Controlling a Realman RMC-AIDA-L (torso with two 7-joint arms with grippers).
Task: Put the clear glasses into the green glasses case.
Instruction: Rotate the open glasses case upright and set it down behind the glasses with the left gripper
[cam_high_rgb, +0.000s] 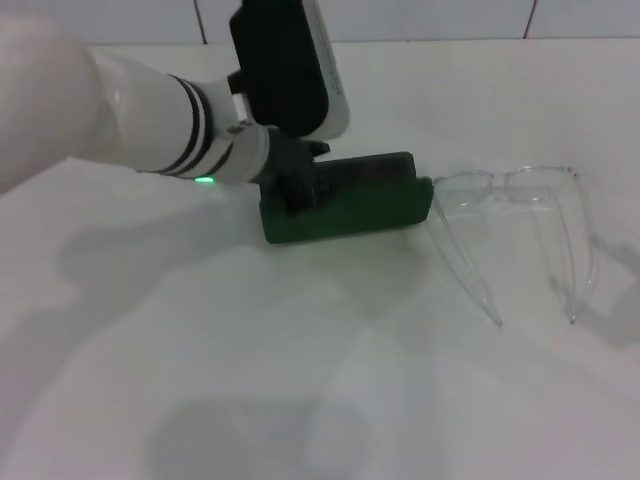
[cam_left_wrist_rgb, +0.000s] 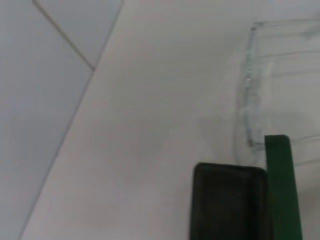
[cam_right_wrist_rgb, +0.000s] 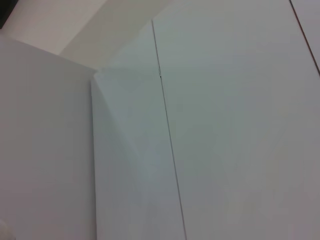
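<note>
Nearest the head camera: bare white tabletop (cam_high_rgb: 300, 400), carrying only shadows.

Left side: left arm reaches in across the table; left gripper (cam_high_rgb: 298, 188) sits at the left end of the green glasses case (cam_high_rgb: 350, 212). Dark fingers are down on or over that end of the case. Whether they are clamped on it or merely resting cannot be told; the gripper body hides the contact. Green status light showing on the wrist.

Centre: case lies flat on the table, long side toward the robot. A dark panel stands behind the green front, and the left wrist view shows a dark lined part (cam_left_wrist_rgb: 230, 200) beside a green edge (cam_left_wrist_rgb: 282, 190). Judgement: case is open or partly open, and the left gripper is swinging its lid open.

Right: clear glasses (cam_high_rgb: 520, 190) lie on the table just beside the case's right end, front close to it or touching, temple arms unfolded and pointing toward the robot. Not in the case yet.

Right gripper: not visible; its wrist camera shows only white wall panels, so probably parked.

Obstructions: none between glasses and case. Judgement: spread temple arms may need folding to fit.
</note>
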